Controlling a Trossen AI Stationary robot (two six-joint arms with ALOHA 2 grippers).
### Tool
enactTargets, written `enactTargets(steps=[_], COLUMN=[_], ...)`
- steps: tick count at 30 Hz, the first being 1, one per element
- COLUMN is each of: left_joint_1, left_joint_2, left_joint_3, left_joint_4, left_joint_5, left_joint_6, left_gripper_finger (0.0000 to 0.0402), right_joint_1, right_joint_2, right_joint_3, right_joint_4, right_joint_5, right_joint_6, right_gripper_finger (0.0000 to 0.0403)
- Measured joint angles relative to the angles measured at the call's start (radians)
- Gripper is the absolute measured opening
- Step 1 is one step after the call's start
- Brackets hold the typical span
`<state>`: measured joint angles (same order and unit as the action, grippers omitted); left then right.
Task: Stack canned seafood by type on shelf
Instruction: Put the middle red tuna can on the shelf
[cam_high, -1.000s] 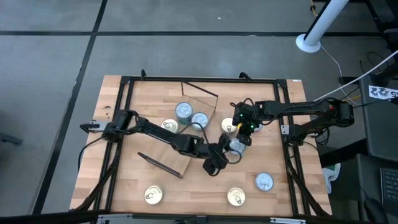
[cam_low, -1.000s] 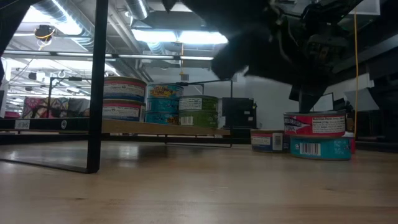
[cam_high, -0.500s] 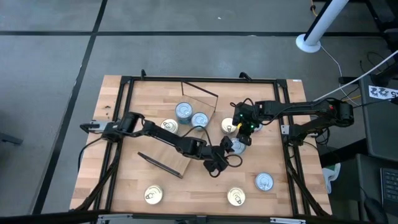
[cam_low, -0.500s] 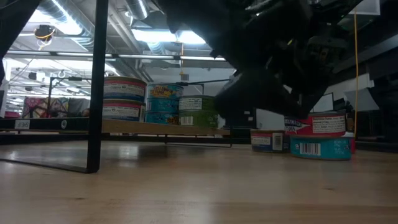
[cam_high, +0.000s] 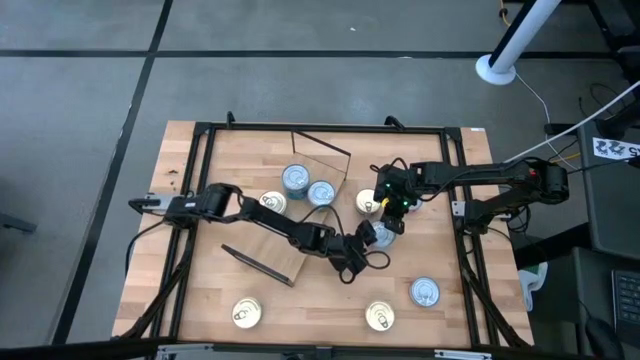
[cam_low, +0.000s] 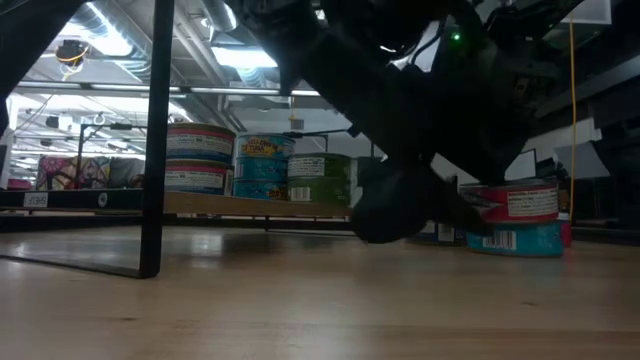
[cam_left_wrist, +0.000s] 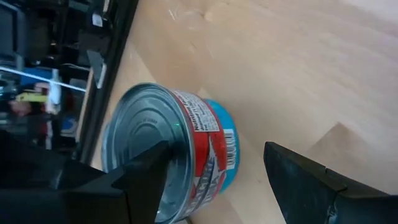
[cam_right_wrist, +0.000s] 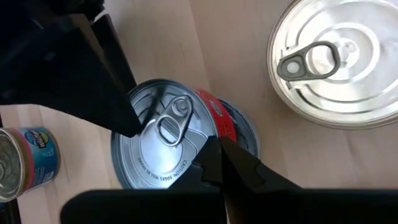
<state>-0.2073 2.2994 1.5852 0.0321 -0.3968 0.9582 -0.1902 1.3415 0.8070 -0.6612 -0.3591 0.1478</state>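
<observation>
A silver-topped can with a red label (cam_left_wrist: 186, 155) stands on a blue can (cam_low: 520, 239) in the middle of the table. My left gripper (cam_left_wrist: 216, 146) is open, low at this stack (cam_high: 381, 233). One finger (cam_left_wrist: 146, 177) is at the top can's rim and the other (cam_left_wrist: 311, 180) is out to the side. My right gripper (cam_right_wrist: 219, 146) is shut and hovers over the same can's pull-tab lid (cam_right_wrist: 165, 146). The shelf (cam_low: 250, 205) carries several cans (cam_low: 262, 165). My left gripper comes at the top can slanting down from the table's left. One finger (cam_right_wrist: 121, 106) lies against the rim of the lid (cam_right_wrist: 134, 134) in the picture, but I cannot tell whether it touches.
A gold-lidded can (cam_high: 368, 203) stands just beyond the stack. Three more cans (cam_high: 245, 313) (cam_high: 379, 316) (cam_high: 425, 292) stand near the front edge. A dark frame bar (cam_low: 155, 140) rises at the left of the low view. Dark frame rails (cam_high: 200, 200) run along the table's sides.
My left gripper has sunk toward the table and come closer to the stacked cans, rolling about its own line as it went. It has stayed open. The cans have kept their places.
</observation>
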Motion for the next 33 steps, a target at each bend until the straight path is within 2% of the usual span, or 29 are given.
enactTargets(steps=[5,13,33], left_joint_1=[-0.002,-0.002,-0.018], left_joint_2=[0.024,0.026,0.026], left_joint_3=[0.0,0.0,0.0], left_joint_4=[0.05,0.123,0.15], left_joint_5=[-0.084,-0.137,-0.224], left_joint_6=[0.066,0.093,0.105], left_gripper_finger=[0.0258,0.0258,0.0258], right_joint_1=[-0.001,-0.001,0.0], right_joint_2=[0.0,0.0,-0.001], right_joint_3=[0.0,0.0,0.0], right_joint_4=[-0.001,-0.002,-0.048], right_joint_5=[0.007,-0.005,-0.002], right_joint_6=[0.0,0.0,0.003], right_gripper_finger=[0.0,0.0,0.0])
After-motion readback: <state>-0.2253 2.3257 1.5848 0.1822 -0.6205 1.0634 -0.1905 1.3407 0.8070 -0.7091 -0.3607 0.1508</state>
